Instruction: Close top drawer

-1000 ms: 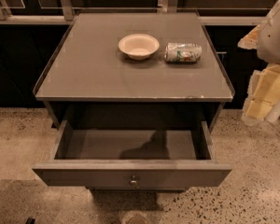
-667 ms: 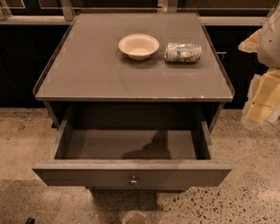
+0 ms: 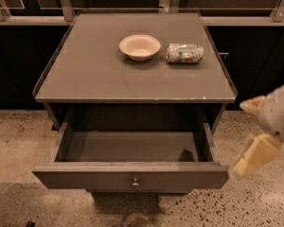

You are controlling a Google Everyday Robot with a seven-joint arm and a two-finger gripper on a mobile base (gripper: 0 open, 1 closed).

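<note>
The top drawer (image 3: 132,176) of the grey cabinet stands pulled far out, and its inside is empty. Its flat front faces me with one small round metal knob (image 3: 135,183) at the centre. My gripper (image 3: 239,138) is at the right, just off the drawer's right front corner and not touching it. Its two cream fingers (image 3: 255,155) are spread apart with nothing between them. The lower drawer fronts are hidden under the open drawer.
On the cabinet top (image 3: 94,74) sit a white bowl (image 3: 139,46) and a crushed can (image 3: 184,53) lying on its side. Dark cabinets and a rail run along the back. The speckled floor (image 3: 19,141) lies on both sides.
My gripper has moved down and left, from beside the cabinet top to beside the drawer's right front corner. The drawer has not moved.
</note>
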